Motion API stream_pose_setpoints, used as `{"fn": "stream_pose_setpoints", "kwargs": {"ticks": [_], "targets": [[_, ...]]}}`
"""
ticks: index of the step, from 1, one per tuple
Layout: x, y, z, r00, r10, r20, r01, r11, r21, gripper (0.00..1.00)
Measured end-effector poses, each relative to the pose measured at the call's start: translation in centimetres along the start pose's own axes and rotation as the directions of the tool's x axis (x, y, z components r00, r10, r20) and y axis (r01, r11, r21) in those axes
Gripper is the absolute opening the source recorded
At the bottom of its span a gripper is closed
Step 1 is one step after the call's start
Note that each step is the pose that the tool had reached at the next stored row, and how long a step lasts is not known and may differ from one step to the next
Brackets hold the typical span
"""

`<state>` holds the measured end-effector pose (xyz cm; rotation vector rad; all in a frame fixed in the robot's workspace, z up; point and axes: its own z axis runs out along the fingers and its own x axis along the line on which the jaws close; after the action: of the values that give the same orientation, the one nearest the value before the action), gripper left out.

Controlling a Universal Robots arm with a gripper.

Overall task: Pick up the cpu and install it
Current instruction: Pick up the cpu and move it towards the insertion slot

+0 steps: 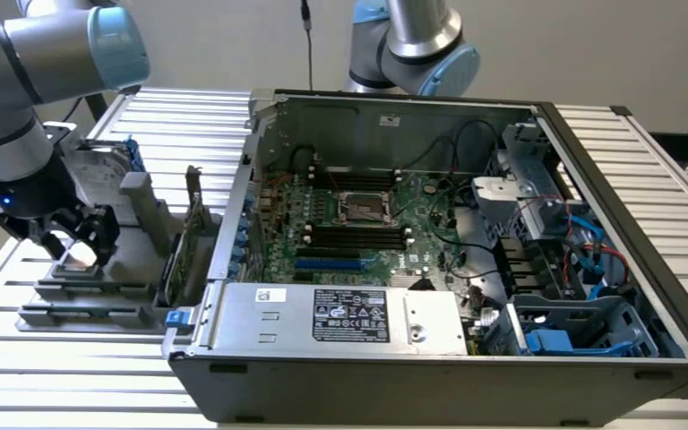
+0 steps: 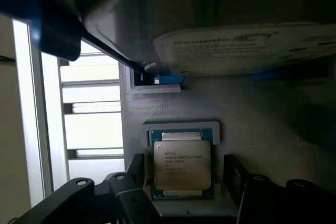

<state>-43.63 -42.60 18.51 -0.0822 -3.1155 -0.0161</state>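
Where the slatted metal tabletop (image 1: 33, 376) filled the lower left of the exterior view, an open computer case (image 1: 440, 381) stood nearest the camera, with its labelled power supply (image 1: 344, 318) at lower centre. A little farther back, at the exterior view's left, a grey fixture (image 1: 81, 296) sat on the tabletop just beside the case. The gripper (image 1: 78, 240) hung over the fixture, pointing down. Its fingers (image 1: 105, 235) stood wide apart and held nothing, one on each side of the cpu (image 1: 78, 257). The cpu lay flat in a square recess of the fixture, silver top up. In the wrist view it sat between the two dark fingers (image 2: 233, 174), which were not closed on it, and the hard drive (image 2: 247, 51) in its blue frame rested near the recess. Farther back, at the centre of the exterior view, the green motherboard (image 1: 368, 242) carried a black-framed socket (image 1: 365, 208) between rows of memory slots. The arm (image 1: 33, 54) rose out of the upper left corner.
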Motion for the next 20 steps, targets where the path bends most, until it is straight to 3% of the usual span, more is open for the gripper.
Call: {"fn": "stream_pose_setpoints", "kwargs": {"ticks": [7,10,20], "targets": [[0.0,0.0,0.0,0.9999,-0.012,-0.0012,0.012,0.9999,-0.0007,0.69],[0.0,0.0,0.0,0.9998,-0.018,-0.0018,0.018,0.9998,-0.0008,0.56],[0.0,0.0,-0.11,0.9996,-0.026,-0.0061,0.026,0.9997,-0.0038,0.55]]}}
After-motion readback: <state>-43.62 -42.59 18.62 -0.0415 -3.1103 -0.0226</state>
